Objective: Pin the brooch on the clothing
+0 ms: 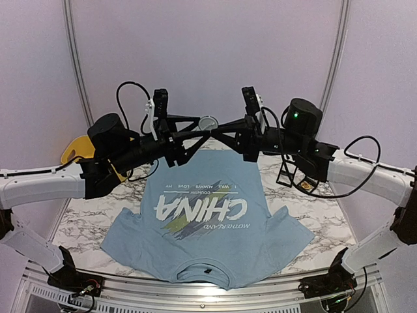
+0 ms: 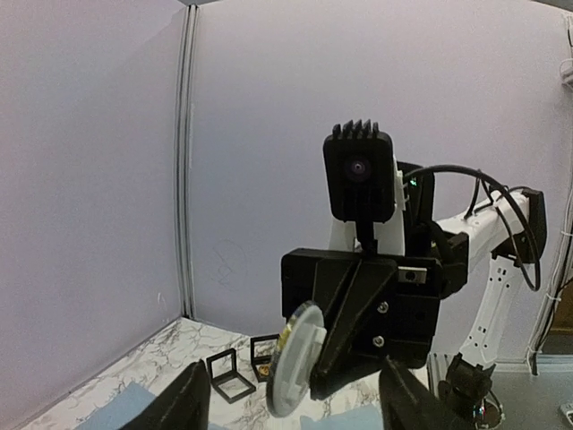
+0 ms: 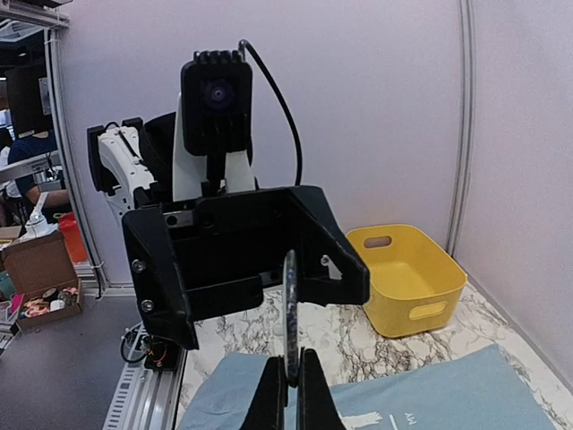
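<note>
Gripping: the right gripper (image 3: 290, 365) has its jaws closed on the rim of a round white-and-silver disc brooch (image 3: 290, 300), seen edge-on from the right wrist.
Left gripper: the left gripper (image 2: 295, 369) faces the right one at the same height. Its black fingers (image 2: 191, 399) stand wide apart and hold nothing.
Brooch position: raised in the air between the two grippers, over the far hem of the shirt and apart from the cloth.
Clothing: the light blue short-sleeved T-shirt with white "CHINA" lettering (image 1: 208, 244) lies flat on the white marble-patterned table (image 1: 78, 222), collar toward the arm bases and sleeves spread to either side.
Near edge: the collar end reaches the metal rail at the table's front.
Side margins: bare marble shows to the left and right of the sleeves.
Far-left corner: a yellow plastic bin (image 1: 73, 150) sits beside the left arm, off the shirt.
Far-right side: small black square frames (image 1: 287, 173) stand just beside the shirt's far right edge.
Surround: plain pale wall panels close the table on the far side and both flanks.
</note>
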Controlling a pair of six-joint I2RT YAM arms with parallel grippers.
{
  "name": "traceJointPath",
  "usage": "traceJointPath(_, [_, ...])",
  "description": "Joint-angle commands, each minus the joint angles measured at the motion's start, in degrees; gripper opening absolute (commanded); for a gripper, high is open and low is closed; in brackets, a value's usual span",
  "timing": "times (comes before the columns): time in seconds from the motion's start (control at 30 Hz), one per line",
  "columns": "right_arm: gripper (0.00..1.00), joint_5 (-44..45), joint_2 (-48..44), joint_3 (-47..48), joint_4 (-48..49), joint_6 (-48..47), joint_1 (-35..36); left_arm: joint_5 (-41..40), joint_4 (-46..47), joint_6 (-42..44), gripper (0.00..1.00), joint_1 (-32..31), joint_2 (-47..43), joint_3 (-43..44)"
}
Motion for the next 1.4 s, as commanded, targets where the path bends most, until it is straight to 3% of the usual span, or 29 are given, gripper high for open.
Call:
traceJointPath(0.0, [0.00, 2.6, -3.5, 6.6, -18.5, -12.0, -1.4, -2.2, -10.9, 12.4, 0.72, 0.7, -5.8, 0.0])
traceJointPath(0.13, [0.00, 11.8, -1.5, 16.5, -48.7, -28.2, -0.7, -2.8, -35.5, 24.8, 0.73, 0.8, -5.0, 7.9])
traceJointPath(0.2, [0.00, 12.4, -0.7, 19.3, -56.6, -33.4, 0.0, -4.1, -44.6, 28.6, 0.73, 0.8, -3.2, 10.9])
traceJointPath(0.3, [0.00, 10.3, -0.1, 21.4, -62.3, -37.1, 1.7, -2.3, -47.0, 30.7, 0.67, 0.8, -3.2, 11.2])
traceJointPath(0.47, [0.00, 13.2, 2.2, 23.3, -64.2, -38.1, 4.3, 2.6, -47.3, 29.8, 0.50, 0.8, -1.2, 14.2])
traceJointPath(0.67, [0.00, 12.5, 2.4, 23.0, -60.7, -37.4, 4.9, 8.0, -47.3, 29.3, 0.41, 0.8, -1.1, 14.6])
traceJointPath(0.8, [0.00, 12.0, 2.6, 22.6, -60.1, -37.7, 5.2, 7.4, -47.5, 28.7, 0.20, 0.8, -1.2, 14.1])
traceJointPath(0.9, [0.00, 11.6, 3.1, 22.8, -59.9, -37.8, 5.3, 7.5, -47.5, 28.2, 0.14, 0.8, -0.9, 14.3])
traceJointPath(0.97, [0.00, 11.5, 3.1, 22.9, -59.7, -37.7, 5.3, 7.5, -47.5, 28.1, 0.03, 0.7, -0.9, 14.4])
traceJointPath(1.1, [0.01, 12.4, 1.8, 21.7, -57.0, -36.0, 5.3, 6.7, -47.2, 28.0, 0.00, 0.8, -1.2, 14.3])
traceJointPath(1.13, [0.12, 13.5, 1.0, 20.6, -55.4, -35.0, 5.3, 6.3, -46.4, 27.2, 0.00, 0.8, -1.4, 14.0])
traceJointPath(1.23, [0.62, 13.3, -2.7, 13.1, -45.5, -30.4, 4.3, 4.8, -41.0, 23.4, 0.00, 0.8, -2.3, 12.4])
traceJointPath(1.33, [0.88, 10.1, -5.5, 6.4, -33.7, -24.2, 3.0, 5.2, -33.8, 19.0, 0.00, 0.8, -3.4, 10.1])
traceJointPath(1.37, [0.90, 8.7, -6.0, 5.0, -30.2, -21.1, 2.1, 5.4, -32.3, 17.8, 0.00, 0.8, -3.7, 9.7])
